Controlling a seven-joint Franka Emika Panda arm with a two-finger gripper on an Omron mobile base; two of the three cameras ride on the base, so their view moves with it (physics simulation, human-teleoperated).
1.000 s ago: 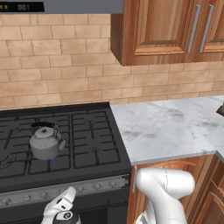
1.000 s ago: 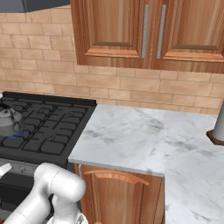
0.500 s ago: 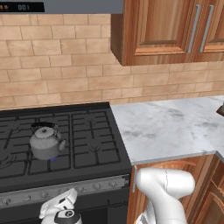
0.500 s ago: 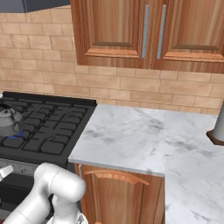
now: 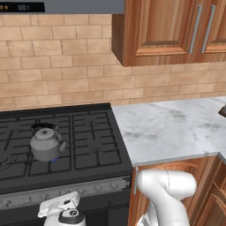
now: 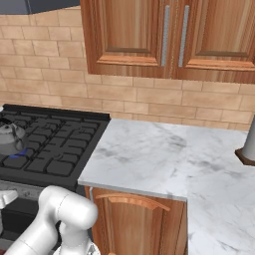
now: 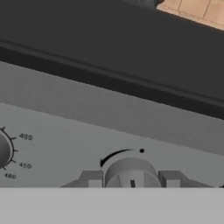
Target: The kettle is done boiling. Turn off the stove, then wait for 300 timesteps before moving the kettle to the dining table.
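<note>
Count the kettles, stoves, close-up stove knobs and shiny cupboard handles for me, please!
Kettles: 1
Stoves: 1
Stove knobs, as the hand view shows them: 2
Cupboard handles: 2
Total: 6

Stove (image 7: pixel 131 118) front strip: dial marks 400, 450, 480 by left knob (image 7: pixel 3 151).
</note>
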